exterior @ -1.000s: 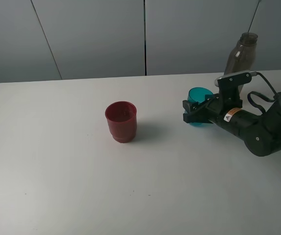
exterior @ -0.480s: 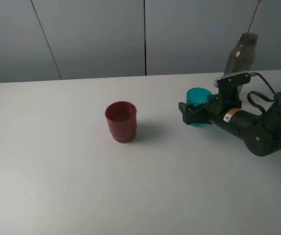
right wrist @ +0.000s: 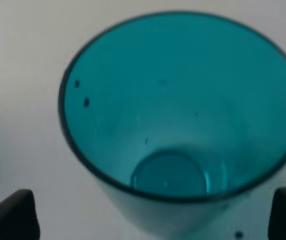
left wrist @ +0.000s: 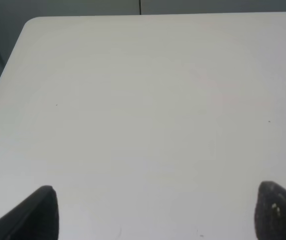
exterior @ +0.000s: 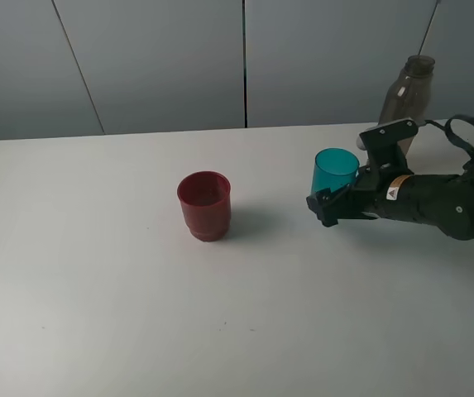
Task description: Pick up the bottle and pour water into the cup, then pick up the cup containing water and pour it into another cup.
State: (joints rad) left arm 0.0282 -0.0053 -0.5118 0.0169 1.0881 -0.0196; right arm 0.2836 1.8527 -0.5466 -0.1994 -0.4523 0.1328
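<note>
Both fingers of the right gripper [exterior: 329, 208] are spread wide with the upright teal tumbler [exterior: 334, 172] standing between them, touching neither as far as I can tell.

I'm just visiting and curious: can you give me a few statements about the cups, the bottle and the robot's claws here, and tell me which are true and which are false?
1. The teal cup stands upright on the table. True.
2. The right gripper is clamped shut on the teal cup. False: its jaws are spread wide, with the cup between them but not squeezed.
3. The dark red cup lies on its side. False: it stands upright, left of the teal cup in the high view.
4. The bottle stands behind the right arm, near the table's far edge. True.
5. The left gripper holds the bottle. False: it is open over bare table.
</note>
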